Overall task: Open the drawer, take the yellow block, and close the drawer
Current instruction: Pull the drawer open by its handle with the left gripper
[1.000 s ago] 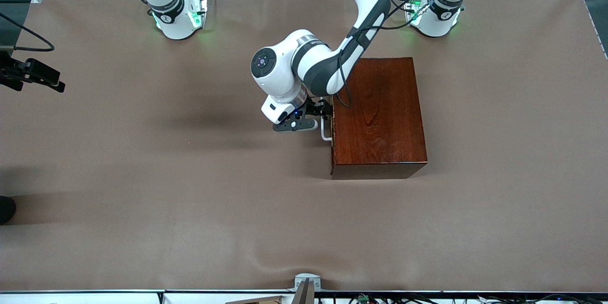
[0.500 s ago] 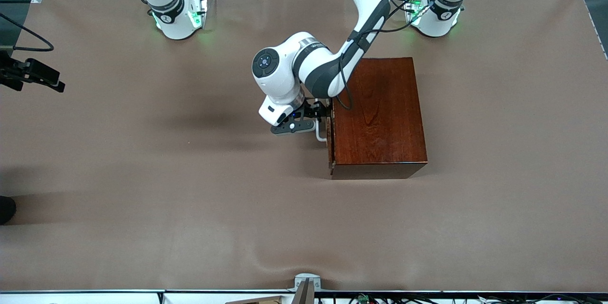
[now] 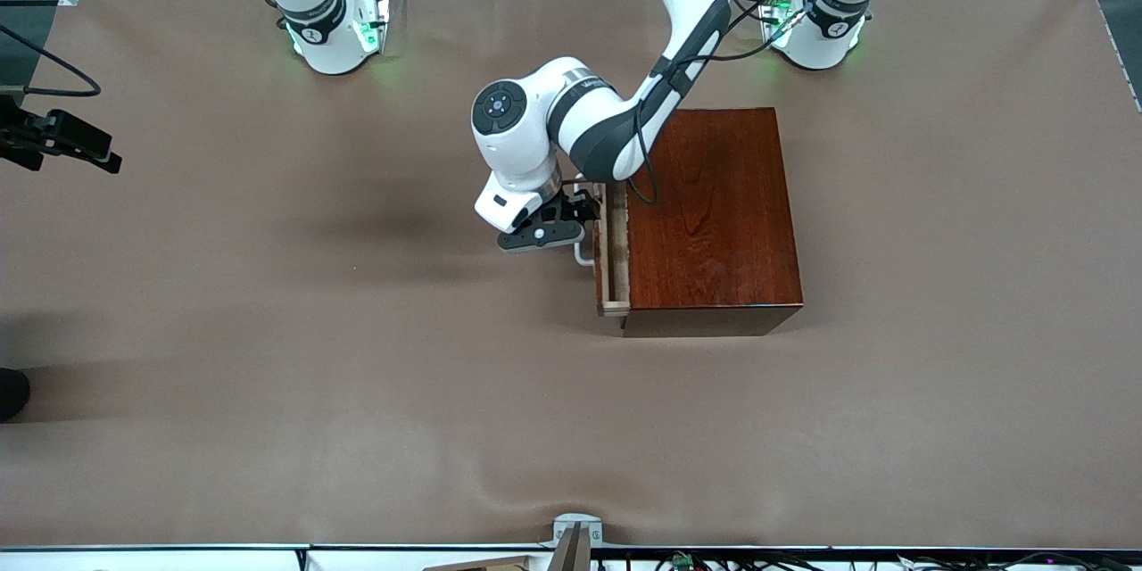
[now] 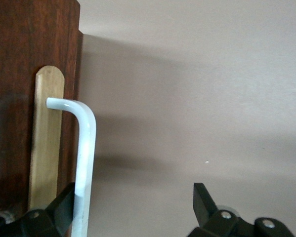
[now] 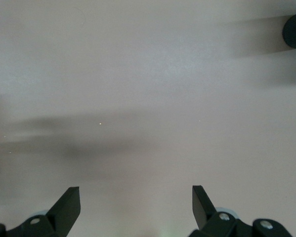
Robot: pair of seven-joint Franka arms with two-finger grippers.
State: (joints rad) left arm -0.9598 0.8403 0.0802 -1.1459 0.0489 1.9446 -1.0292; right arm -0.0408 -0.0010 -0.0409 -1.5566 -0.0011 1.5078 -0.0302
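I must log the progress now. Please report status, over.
Left tool open, one finger hooked on white handle. Right tool open over table, waiting. Drawer slightly open; yellow block not seen. Nothing blocking.

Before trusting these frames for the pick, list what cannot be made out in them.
- Yellow block: not seen in any view; the wooden box top covers all but a strip of the barely open drawer.
- Handle: its lower end is cut off by the left wrist view's edge.
- Left gripper: only the fingertips show, open, one hooked at the handle.
- Right gripper: fingertips only, open over bare table.
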